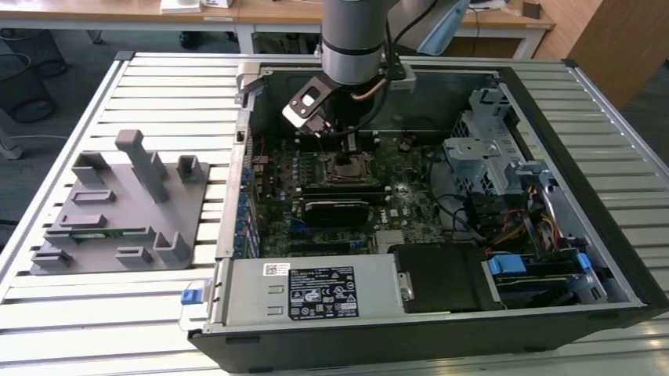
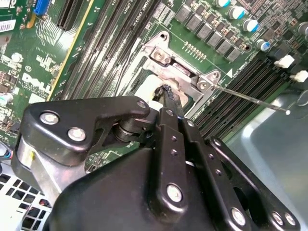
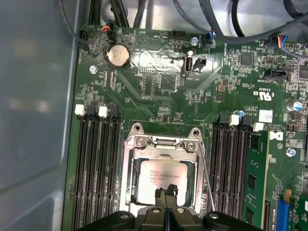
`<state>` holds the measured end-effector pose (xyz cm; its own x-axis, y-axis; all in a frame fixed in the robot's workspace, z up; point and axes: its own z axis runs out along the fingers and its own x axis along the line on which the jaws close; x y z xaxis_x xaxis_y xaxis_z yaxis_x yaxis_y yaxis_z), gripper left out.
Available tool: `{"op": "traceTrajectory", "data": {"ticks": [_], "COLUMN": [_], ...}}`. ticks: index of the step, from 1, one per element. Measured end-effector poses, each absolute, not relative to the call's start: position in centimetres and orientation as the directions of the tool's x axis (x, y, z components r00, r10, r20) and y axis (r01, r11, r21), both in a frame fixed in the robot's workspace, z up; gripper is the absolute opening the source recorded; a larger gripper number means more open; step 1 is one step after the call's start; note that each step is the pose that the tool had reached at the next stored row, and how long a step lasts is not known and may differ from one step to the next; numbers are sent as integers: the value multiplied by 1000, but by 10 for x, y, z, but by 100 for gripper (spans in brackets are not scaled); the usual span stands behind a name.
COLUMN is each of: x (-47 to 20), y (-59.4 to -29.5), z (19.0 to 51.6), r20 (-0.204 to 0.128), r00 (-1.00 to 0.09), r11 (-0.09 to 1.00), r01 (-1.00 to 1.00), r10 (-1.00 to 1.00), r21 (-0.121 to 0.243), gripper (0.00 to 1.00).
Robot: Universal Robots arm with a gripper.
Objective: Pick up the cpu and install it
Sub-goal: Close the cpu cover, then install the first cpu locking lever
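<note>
You could see the cpu (image 3: 161, 179) lying flat in the socket (image 3: 126, 173) on the green board (image 3: 159, 96). It was a small square chip. Its top was shiny silver-grey metal with tiny dark print on it, and a thin pale rim ran round it. The shiny top faced up. Its sides ran straight along the sides of the socket, not crooked. The metal frame of the socket went all around it. The gripper (image 3: 166, 192), jaws pressed together, stood over the middle of one edge and hid a bit of it. You could not tell if it touched the chip.
</note>
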<state>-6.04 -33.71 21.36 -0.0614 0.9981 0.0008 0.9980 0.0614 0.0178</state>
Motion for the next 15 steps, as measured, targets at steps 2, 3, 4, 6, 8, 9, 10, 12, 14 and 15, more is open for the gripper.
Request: {"op": "traceTrajectory", "data": {"ticks": [2, 3, 4, 6, 8, 9, 10, 12, 14, 15], "x": [-59, -59, -58, -58, -58, -58, -58, -58, -58, -58], "y": [-337, -337, -337, -337, -337, -337, -337, -337, -337, -337], "z": [214, 214, 214, 214, 214, 214, 215, 216, 218, 219], "r20": [1, 1, 1, 1, 1, 0, 1, 1, 1, 1], "r00": [-61, -61, -61, -61, -61, -61, -61, -61, -61, -61], "r11": [61, 61, 61, 61, 61, 61, 61, 61, 61, 61], "r01": [998, 998, 998, 998, 998, 998, 998, 998, 998, 998], "r10": [998, 998, 998, 998, 998, 998, 998, 998, 998, 998], "r21": [18, 18, 18, 18, 18, 18, 18, 18, 18, 18], "gripper": [11, 11, 11, 11, 11, 11, 11, 11, 11, 11]}}
